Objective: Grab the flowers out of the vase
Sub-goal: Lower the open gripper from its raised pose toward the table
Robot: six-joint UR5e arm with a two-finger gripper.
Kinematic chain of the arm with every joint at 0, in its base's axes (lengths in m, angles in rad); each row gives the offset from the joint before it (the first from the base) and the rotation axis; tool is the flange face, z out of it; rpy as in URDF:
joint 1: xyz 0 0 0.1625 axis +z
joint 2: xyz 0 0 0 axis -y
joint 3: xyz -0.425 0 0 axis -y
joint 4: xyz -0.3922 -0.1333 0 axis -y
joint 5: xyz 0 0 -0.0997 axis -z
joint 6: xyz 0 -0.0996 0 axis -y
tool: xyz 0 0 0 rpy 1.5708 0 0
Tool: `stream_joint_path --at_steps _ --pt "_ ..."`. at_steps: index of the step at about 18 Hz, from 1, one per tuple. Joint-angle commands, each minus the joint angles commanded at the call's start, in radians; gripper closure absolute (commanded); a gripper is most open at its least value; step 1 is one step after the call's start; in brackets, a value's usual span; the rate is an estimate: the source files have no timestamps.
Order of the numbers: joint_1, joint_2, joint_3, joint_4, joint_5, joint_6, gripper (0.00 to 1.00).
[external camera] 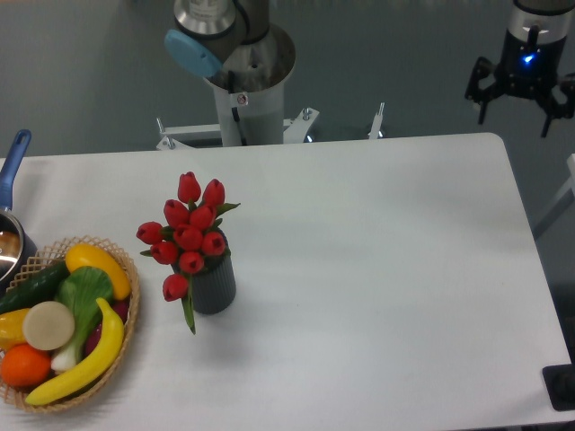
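Note:
A bunch of red tulip flowers (190, 235) with green stems stands in the small dark grey ribbed vase (214, 285) on the left half of the white table (377, 269). One bud and a green leaf droop over the vase's front left side. My gripper (516, 109) hangs high at the top right, beyond the table's far right corner and far from the flowers. Its black fingers are spread apart with nothing between them, and a blue light glows on its body.
A woven basket (126, 346) of fruit and vegetables sits at the front left, close to the vase. A pot with a blue handle (13, 162) pokes in at the left edge. The arm's base column (247, 99) stands behind the table.

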Motion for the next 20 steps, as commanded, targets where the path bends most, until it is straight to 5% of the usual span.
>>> stream_joint_path --at_steps 11,20 --pt "0.003 0.006 -0.029 0.008 -0.164 -0.150 0.00" --pt "-0.012 0.052 -0.182 0.141 -0.369 -0.169 0.00"
